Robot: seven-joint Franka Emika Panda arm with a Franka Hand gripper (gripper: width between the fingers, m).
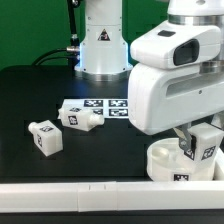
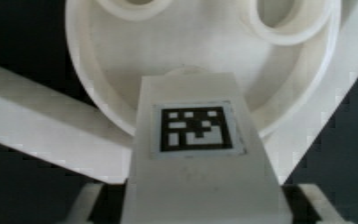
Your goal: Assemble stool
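My gripper (image 1: pixel 203 150) is shut on a short blocky white stool leg (image 1: pixel 207 146) with a black-and-white tag and holds it standing in a socket of the round white seat disc (image 1: pixel 168 160) at the exterior view's front right. In the wrist view the leg (image 2: pixel 197 110) fills the space between my fingers (image 2: pixel 105 203) and points toward the seat (image 2: pixel 194 55), which shows two round sockets (image 2: pixel 286 25). Two more legs (image 1: pixel 45 137) (image 1: pixel 80 118) lie on the black table on the exterior view's left.
The marker board (image 1: pixel 108 106) lies flat behind the loose legs. The robot base (image 1: pixel 100 40) stands at the back. A white rail (image 1: pixel 70 196) runs along the table's front edge, and it also shows beside the seat in the wrist view (image 2: pixel 34 125).
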